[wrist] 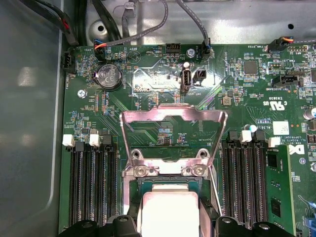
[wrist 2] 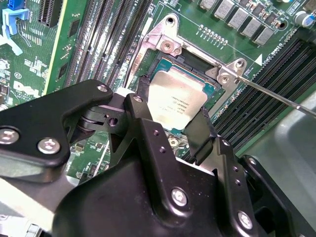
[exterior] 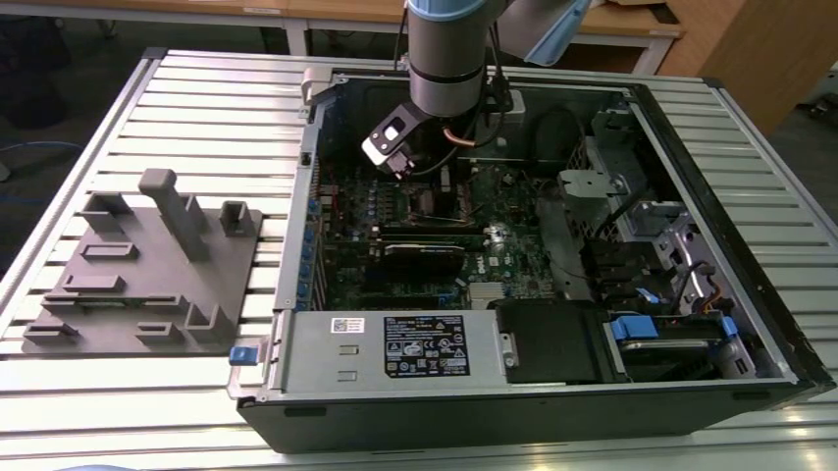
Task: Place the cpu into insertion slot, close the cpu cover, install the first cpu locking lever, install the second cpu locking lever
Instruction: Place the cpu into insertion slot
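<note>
The cpu (wrist 2: 180,96), a flat square chip with a silver top, sits between my black fingers (wrist 2: 201,129), level with the insertion slot (wrist 2: 190,65). My gripper (wrist 2: 173,106) is part open around the chip's opposite edges. In the first wrist view the cpu (wrist: 168,205) lies low in the socket frame, with the gripper (wrist: 169,223) around it. The cpu cover (wrist: 173,118), a thin silver frame, stands raised on its hinge beyond the socket. A thin locking lever (wrist 2: 276,98) sticks out sideways, unlatched. In the exterior view the gripper (exterior: 439,191) hangs inside the open computer case over the motherboard.
Long black memory slots (wrist: 91,182) flank the socket on both sides. Cables (wrist: 148,24) run along the case wall past the board. A grey moulded fixture (exterior: 144,265) lies at the exterior view's left of the case. The power supply (exterior: 392,343) and drive bays (exterior: 654,334) line the near side.
</note>
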`<state>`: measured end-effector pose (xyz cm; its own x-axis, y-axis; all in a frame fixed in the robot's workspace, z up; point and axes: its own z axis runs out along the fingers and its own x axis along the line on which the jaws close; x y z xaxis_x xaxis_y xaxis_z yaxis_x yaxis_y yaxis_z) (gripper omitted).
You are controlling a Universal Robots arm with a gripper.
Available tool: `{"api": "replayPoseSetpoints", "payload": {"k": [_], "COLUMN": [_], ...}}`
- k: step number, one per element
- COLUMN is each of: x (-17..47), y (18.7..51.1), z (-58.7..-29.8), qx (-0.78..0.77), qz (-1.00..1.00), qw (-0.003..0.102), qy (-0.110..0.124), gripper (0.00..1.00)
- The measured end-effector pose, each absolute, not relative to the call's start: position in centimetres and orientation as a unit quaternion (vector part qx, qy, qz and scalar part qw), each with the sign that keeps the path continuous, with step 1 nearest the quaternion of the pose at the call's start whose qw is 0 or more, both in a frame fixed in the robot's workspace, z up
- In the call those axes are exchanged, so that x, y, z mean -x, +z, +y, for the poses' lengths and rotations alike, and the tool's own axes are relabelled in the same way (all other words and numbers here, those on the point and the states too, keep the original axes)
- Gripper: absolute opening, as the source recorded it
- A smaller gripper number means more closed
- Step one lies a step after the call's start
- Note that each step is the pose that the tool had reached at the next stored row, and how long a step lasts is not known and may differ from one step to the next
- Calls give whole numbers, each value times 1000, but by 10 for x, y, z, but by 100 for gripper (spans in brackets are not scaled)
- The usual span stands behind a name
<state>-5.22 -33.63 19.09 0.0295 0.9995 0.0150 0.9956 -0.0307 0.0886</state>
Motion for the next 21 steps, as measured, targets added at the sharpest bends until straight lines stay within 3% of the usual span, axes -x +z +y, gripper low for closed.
{"api": "replayPoseSetpoints", "payload": {"k": [9, 12, 13, 21], "x": [52, 52, 52, 52], "y": [191, 191, 191, 196], "z": [-336, -336, -336, -336], "qx": [-717, -717, -717, -717], "qz": [696, 696, 696, 696], "qw": [26, 27, 27, 27], "qy": [36, 37, 36, 36], "gripper": [54, 55, 62, 62]}}
